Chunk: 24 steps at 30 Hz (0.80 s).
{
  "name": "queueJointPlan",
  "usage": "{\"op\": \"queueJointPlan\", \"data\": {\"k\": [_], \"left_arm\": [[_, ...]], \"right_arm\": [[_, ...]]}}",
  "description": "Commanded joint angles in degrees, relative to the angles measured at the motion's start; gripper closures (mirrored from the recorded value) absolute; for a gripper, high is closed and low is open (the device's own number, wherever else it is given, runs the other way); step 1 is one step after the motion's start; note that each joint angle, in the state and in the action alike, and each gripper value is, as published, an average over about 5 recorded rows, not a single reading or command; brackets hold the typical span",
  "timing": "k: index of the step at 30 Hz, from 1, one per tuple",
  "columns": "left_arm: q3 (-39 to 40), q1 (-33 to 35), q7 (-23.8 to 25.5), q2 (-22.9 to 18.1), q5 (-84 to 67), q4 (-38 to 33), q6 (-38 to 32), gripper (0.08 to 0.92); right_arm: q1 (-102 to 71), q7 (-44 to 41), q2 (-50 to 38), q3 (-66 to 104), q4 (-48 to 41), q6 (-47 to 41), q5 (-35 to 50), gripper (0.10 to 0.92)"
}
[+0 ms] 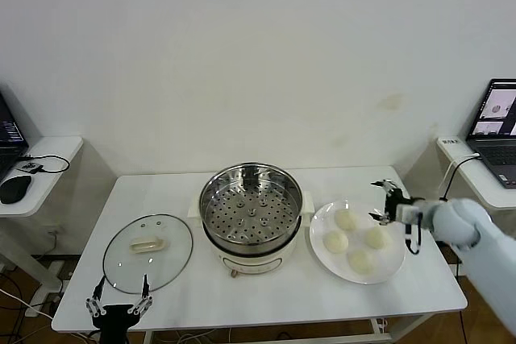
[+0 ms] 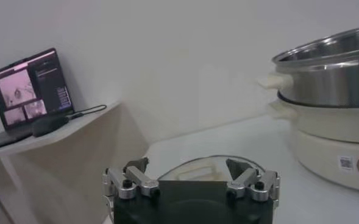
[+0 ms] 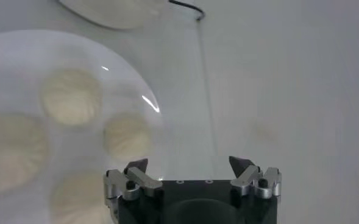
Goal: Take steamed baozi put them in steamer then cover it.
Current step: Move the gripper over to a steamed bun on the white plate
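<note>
Steamer [image 1: 251, 217] at table [image 1: 322, 296] centre, perforated tray bare. Four steamed baozi [image 1: 355, 240] on white plate [image 1: 395, 267] beside it. Glass lid [image 1: 148, 252] lies apart. Right gripper [image 1: 384, 201] spread over plate edge, empty; left gripper [image 1: 119, 296] spread near lid.

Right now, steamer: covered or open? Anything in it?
Open and empty. The steamer shows its bare perforated tray; the lid lies flat on the table to its left, and all four baozi sit on the plate.
</note>
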Motion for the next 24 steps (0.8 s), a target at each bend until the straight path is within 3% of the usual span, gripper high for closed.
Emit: {"op": "queueJointPlan", "data": {"k": [1, 24], "left_arm": [[-0.2, -0.5, -0.3, 0.4, 0.6, -0.1, 1.0, 0.177], [-1.8, -1.3, 0.1, 1.3, 0.5, 0.6, 1.3, 0.177]], "right_arm": [[26.9, -13.7, 1.9, -29.7, -13.0, 1.1, 6.6, 0.203], [24.1, -12.0, 14.6, -32.6, -25.0, 1.3, 1.0, 0.203]]}}
